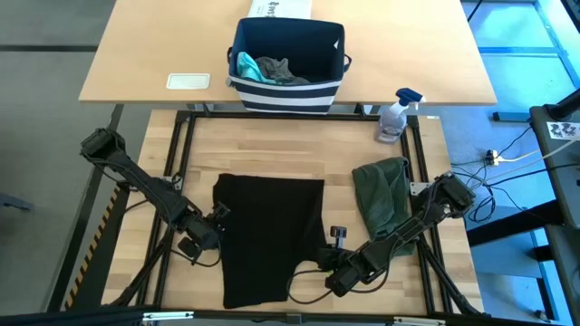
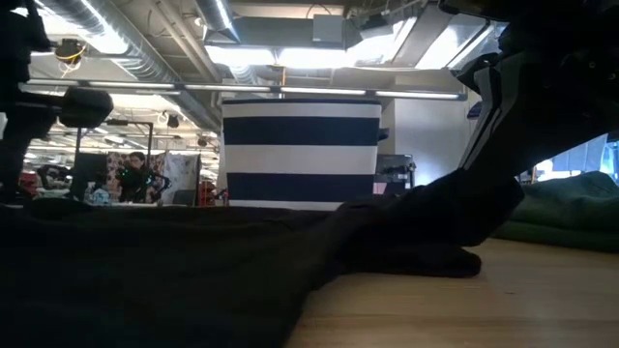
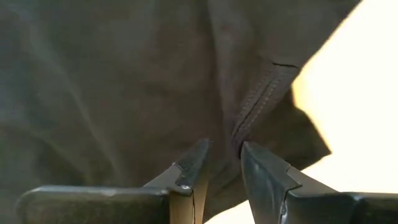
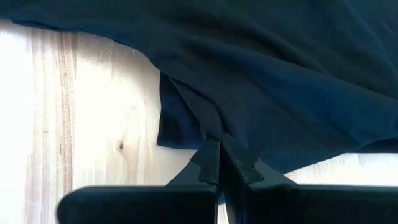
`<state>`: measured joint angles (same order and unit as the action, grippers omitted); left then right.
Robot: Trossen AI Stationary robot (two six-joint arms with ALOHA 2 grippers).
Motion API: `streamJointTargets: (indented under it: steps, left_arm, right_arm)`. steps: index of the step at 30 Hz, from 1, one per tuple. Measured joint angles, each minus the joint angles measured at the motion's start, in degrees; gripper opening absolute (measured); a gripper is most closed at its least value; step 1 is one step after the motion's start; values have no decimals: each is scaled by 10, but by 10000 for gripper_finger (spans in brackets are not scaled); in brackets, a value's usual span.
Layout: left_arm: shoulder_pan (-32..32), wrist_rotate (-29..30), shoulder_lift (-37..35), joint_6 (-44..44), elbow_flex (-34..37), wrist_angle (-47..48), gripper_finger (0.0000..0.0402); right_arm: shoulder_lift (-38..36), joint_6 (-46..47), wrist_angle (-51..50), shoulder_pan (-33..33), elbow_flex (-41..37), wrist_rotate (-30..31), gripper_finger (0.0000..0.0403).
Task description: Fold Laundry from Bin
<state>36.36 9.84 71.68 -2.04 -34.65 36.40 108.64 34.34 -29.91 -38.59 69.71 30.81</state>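
The right gripper (image 4: 219,163) is pressed together on a pinch of the black shorts' hem, low at the shorts' right edge. The left gripper (image 3: 224,163) stands slightly spread at the shorts' left edge, a fold of hem between its tips. The shorts lie flat on the wooden table (image 1: 299,145). An olive-green garment (image 1: 382,193) lies crumpled just beside them, and the navy-blue striped fabric bin (image 1: 288,63) sits beyond, holding teal and grey cloth

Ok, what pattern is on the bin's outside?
Navy-blue and white horizontal stripes on the bin, clearest in the low view.
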Motion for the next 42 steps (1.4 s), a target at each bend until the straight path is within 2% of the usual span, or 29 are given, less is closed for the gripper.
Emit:
streamJointTargets:
  steps: [12, 19, 22, 27, 36, 42]
  left_arm:
    - [9, 6, 5, 0, 0, 0, 89]
    - [10, 11, 44, -16, 0, -33, 88]
    - [9, 19, 51, -19, 0, -33, 71]
    - [9, 18, 47, -26, 0, -35, 9]
    - [10, 15, 31, -24, -2, -16, 2]
    - [10, 32, -5, -26, -44, 30, 1]
  right_arm:
    - [0, 1, 0, 1, 0, 1, 1]
    - [0, 1, 1, 1, 0, 1, 1]
    - [0, 1, 3, 1, 0, 0, 1]
    - [0, 1, 3, 1, 0, -4, 1]
    - [0, -1, 22, 1, 0, -4, 1]
    - [0, -2, 40, 1, 0, -15, 1]
